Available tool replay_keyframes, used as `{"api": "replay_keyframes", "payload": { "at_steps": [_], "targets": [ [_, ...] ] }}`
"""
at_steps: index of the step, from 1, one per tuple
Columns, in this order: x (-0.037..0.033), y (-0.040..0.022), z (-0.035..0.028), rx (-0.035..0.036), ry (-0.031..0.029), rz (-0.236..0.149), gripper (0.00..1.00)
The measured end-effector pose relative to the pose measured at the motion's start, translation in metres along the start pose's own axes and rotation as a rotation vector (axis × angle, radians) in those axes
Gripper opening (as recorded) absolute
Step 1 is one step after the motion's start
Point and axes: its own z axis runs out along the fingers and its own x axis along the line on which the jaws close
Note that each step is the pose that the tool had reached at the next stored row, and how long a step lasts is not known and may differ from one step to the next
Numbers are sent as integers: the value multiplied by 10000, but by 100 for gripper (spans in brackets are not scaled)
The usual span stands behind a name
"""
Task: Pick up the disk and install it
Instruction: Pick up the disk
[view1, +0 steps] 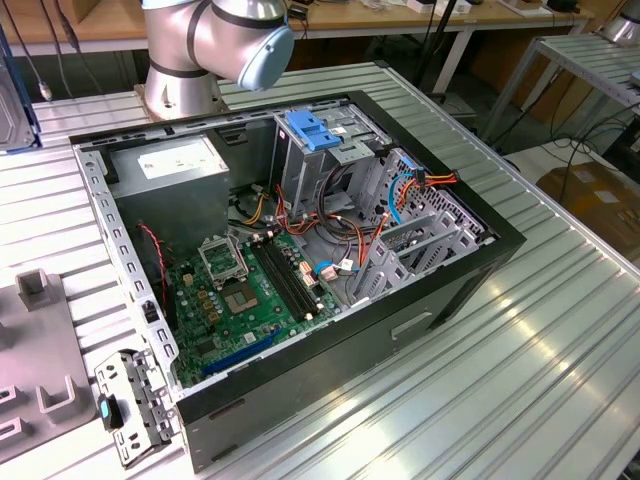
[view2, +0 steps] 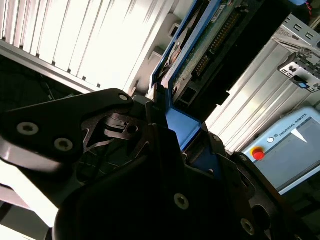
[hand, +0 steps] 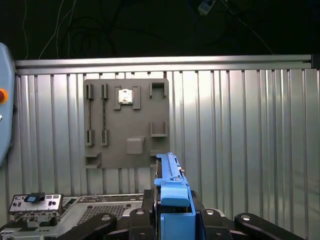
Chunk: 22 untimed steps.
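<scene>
The disk (hand: 173, 192) stands edge-on between my gripper's (hand: 172, 212) black fingers, its blue side rail facing the first wrist view. The second wrist view shows the disk's (view2: 202, 47) underside with its green circuit board and blue rail, clamped in the gripper (view2: 167, 125). The gripper is shut on it and holds it above the ribbed aluminium table. A grey, blue-edged slab (view1: 12, 95) at the exterior view's left edge looks like the same disk. The open computer case (view1: 400, 330) lies on its side, with a blue drive bracket (view1: 315, 130) on its bay.
The robot base (view1: 200, 50) stands behind the case. A grey fixture plate (hand: 125, 122) and a metal bracket with a blue latch (view1: 130, 405) lie on the table at the exterior view's left. A grey power supply box (view1: 170, 160) sits inside the case. A teach pendant (view2: 285, 150) lies nearby.
</scene>
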Motion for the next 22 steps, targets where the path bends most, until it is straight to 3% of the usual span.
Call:
{"api": "replay_keyframes", "payload": {
  "at_steps": [4, 11, 16, 22],
  "targets": [
    [21, -30, -1, -2, 1, 1, 37],
    [136, -94, -1, -8, 0, 2, 37],
    [135, -138, -1, -10, 0, 2, 37],
    [134, -150, -1, -9, 0, 1, 37]
  ]
}}
